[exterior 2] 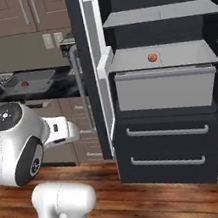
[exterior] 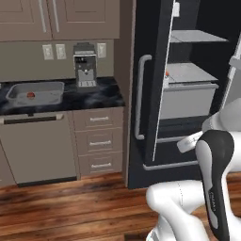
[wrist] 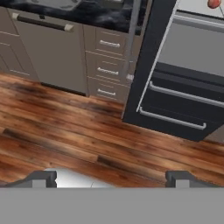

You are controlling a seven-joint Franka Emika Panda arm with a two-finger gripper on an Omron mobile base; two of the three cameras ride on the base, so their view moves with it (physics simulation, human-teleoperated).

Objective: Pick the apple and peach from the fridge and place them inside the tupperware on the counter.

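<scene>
Gripper (wrist: 111, 177) wide open, empty, above bare floor; peach (exterior 2: 152, 57) near fridge (exterior 2: 176, 119) shelf edge; apple (exterior: 30, 95) inside tupperware (exterior: 52, 87).

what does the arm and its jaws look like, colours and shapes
The arm is built of glossy white rounded segments with dark grey to black joint sections and a round dark cap at one joint. A thin line of small markings runs down the dark section. The gripper has two small dark grey, blocky fingertips.
</scene>
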